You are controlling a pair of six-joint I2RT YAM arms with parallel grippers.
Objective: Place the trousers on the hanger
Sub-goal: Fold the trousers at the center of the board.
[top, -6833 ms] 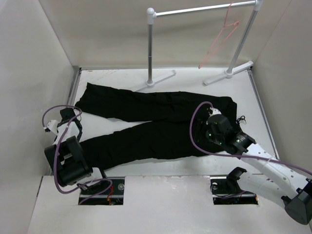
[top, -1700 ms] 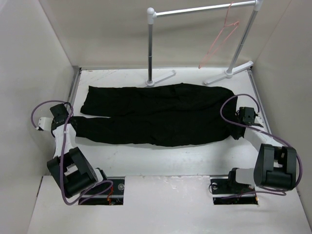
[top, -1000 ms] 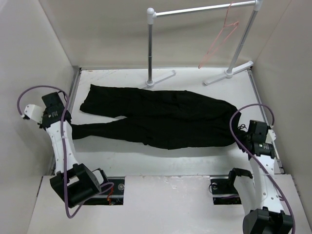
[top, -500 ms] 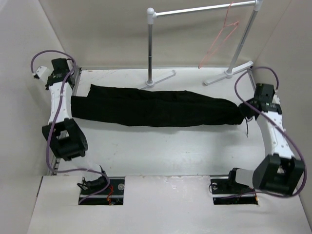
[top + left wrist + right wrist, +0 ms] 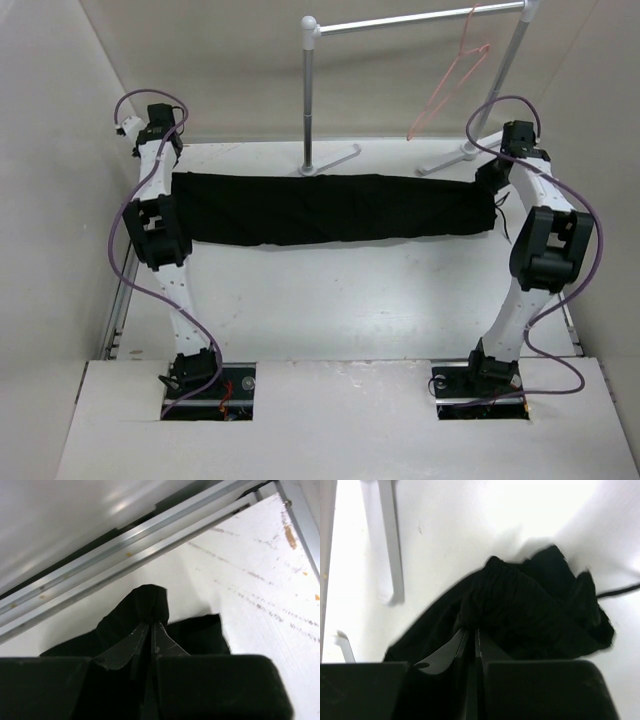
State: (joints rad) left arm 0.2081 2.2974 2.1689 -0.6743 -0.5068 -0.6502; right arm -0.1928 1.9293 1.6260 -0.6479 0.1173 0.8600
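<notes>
- Now the trousers (image 5: 330, 208) stretch as one folded black band between both grippers, over the far part of the table (image 5: 330, 300).
- The left gripper (image 5: 150, 625) is clamped on the band's left end.
- The right gripper (image 5: 471, 629) pinches the bunched right end.
- The hanger (image 5: 441, 99) hangs from the rail (image 5: 400, 22), behind that right end.

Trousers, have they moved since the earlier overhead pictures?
Yes. The trousers went from lying spread flat to a taut band, shifted back toward the feet of the rail stand.

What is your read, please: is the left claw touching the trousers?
Touching. The left wrist view shows the left claw pinched shut on a fold of the trousers.
</notes>
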